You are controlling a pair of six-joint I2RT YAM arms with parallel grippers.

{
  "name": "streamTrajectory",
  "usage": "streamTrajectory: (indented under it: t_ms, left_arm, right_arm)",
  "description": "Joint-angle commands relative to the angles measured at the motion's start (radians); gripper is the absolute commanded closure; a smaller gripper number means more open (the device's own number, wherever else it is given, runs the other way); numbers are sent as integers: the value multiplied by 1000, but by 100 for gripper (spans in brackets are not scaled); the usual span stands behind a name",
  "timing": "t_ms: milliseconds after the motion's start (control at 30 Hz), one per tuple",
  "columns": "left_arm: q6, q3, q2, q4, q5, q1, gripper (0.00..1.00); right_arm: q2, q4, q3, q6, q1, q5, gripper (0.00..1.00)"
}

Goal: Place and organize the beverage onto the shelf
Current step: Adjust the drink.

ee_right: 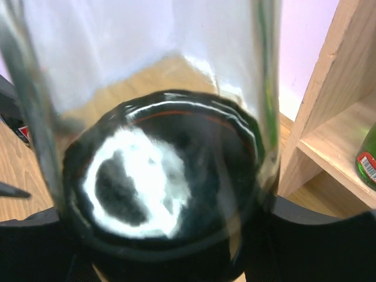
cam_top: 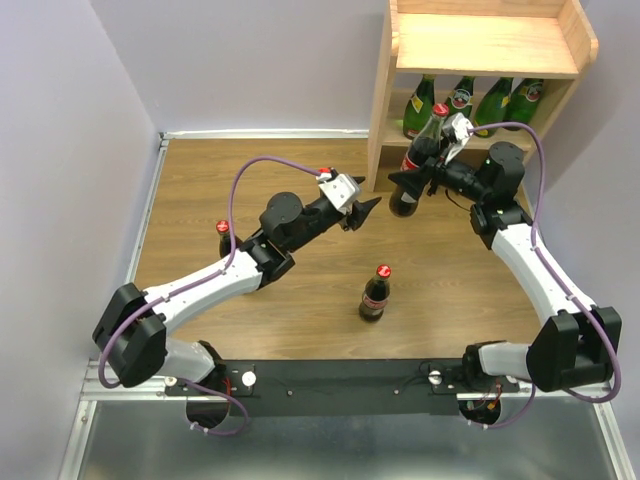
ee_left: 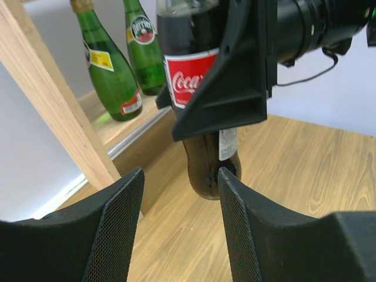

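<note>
4 green bottles (cam_top: 493, 100) inside shelf (cam_top: 480, 45)

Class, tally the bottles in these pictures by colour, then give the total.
green bottles: 4
cola bottles: 4
Total: 8

Bright, even light from above leaves only soft, short shadows on the table (cam_top: 190, 190). The top and left wrist views are sharp. In the right wrist view the cola bottle (ee_right: 164, 182) is blurred, with white glare across its glass.
</note>
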Motion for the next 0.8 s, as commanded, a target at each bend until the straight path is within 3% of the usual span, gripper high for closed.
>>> streamTrajectory:
  t_ms: [0,533,767]
  left_arm:
    - [-17,21,-44,-19,47,14,38]
    - [-29,30,-34,-47,74,19,38]
    - [-33,19,-41,-55,85,19,38]
  right_arm:
    - [-63,99,58,-14,-6,36,99]
    - [-42,-49,215,-44,-17,112,99]
    - [3,-157,385,-94,-34,146,99]
